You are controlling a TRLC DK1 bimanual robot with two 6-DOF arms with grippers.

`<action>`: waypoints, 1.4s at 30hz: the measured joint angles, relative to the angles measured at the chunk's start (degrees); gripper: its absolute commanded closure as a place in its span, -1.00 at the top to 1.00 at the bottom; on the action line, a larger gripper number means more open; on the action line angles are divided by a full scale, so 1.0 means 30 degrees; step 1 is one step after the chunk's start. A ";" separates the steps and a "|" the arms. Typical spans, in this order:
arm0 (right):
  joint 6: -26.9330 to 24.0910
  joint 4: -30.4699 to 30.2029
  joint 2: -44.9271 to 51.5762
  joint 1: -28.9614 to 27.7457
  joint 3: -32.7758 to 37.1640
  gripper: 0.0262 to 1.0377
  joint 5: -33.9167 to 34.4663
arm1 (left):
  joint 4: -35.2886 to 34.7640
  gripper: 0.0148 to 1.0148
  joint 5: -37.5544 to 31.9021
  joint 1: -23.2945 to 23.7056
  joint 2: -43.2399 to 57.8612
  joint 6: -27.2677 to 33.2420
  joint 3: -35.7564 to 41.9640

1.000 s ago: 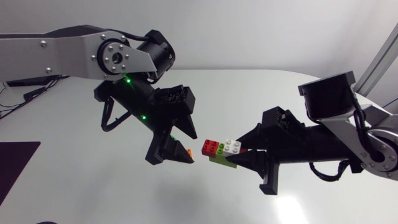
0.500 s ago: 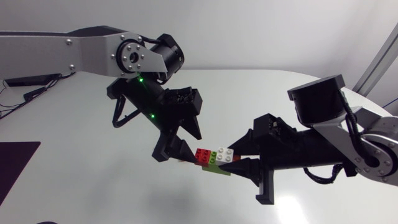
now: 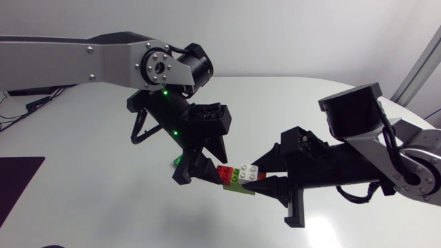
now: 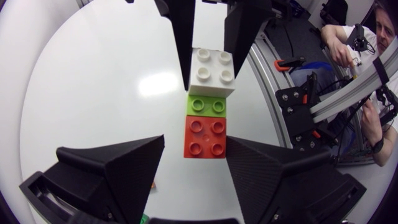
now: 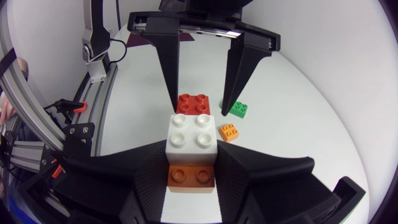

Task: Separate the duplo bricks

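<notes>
The right claw (image 3: 256,176) is clamped on the white brick (image 4: 211,72) of a white, green and red brick stack (image 3: 238,175), held above the middle of the worktop (image 3: 89,200). The left claw (image 4: 195,140), fingers apart, straddles the red brick (image 4: 205,137) at the stack's free end. A small green brick (image 5: 239,109) and an orange brick (image 5: 229,132) lie loose on the worktop, just beside each other.
</notes>
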 measured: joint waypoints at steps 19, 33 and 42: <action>-0.0554 -0.0488 -0.0787 0.0612 -0.0393 -0.75 0.0627 | -0.1450 -0.39 0.0335 -0.0583 0.0160 0.0007 0.0488; -0.1370 -0.1224 -0.2718 -0.1530 -0.0947 -0.75 0.1086 | -0.0175 -0.39 -0.0066 0.1217 0.0772 0.0080 0.0386; -0.1421 -0.1683 -0.3891 -0.2404 -0.1537 -0.75 0.1013 | 0.3439 -0.38 -0.2127 0.1712 0.0787 0.0087 -0.4503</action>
